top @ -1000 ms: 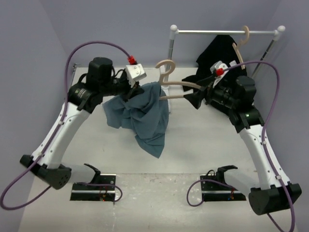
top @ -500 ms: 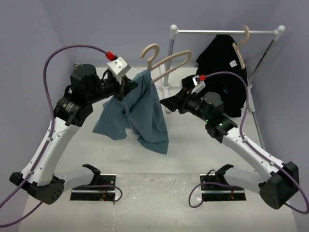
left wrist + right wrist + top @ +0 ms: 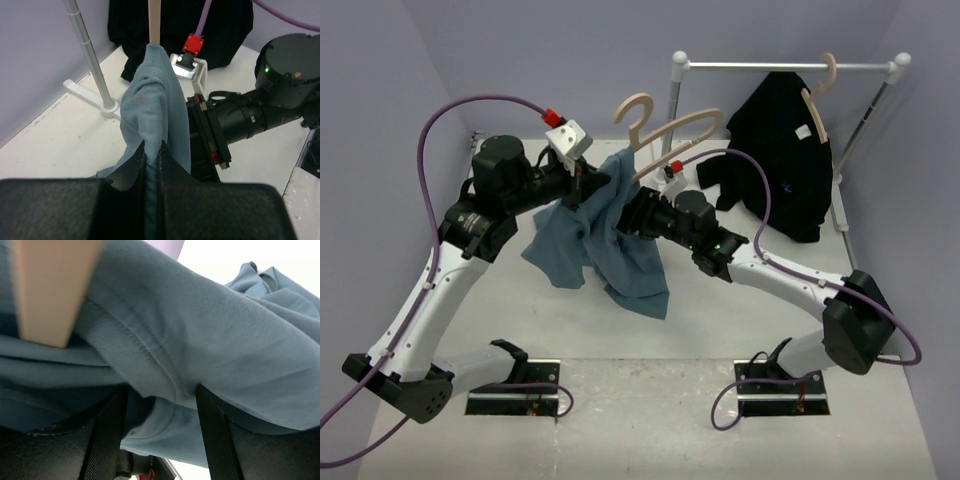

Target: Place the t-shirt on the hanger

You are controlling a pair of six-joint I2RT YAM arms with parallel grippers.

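Slate-blue wrinkled cotton t-shirt [image 3: 620,250] hangs draped over one end of the pale beige curved wooden hanger [image 3: 682,127], held aloft. Left gripper [image 3: 151,150]: jaws pinch a fabric fold. Right gripper [image 3: 160,392]: jaws spread around a stitched edge. Best to grip the edge only, then draw the limp knit slowly along the smooth wood.

- T-shirt [image 3: 235,335]: soft knit cloth, matt, creased, with a stitched seam.
- Hanger [image 3: 695,118]: pale, wood-look, smooth, low sheen.
- Rail [image 3: 790,66]: polished metal, reflective.
- Black garment [image 3: 782,135]: matt cloth.
- Left gripper [image 3: 152,152]: black plastic, finely grained, matt.
- Table [image 3: 720,320]: white, matt, scuffed.
- Cable [image 3: 206,12]: purple, smooth sheath.
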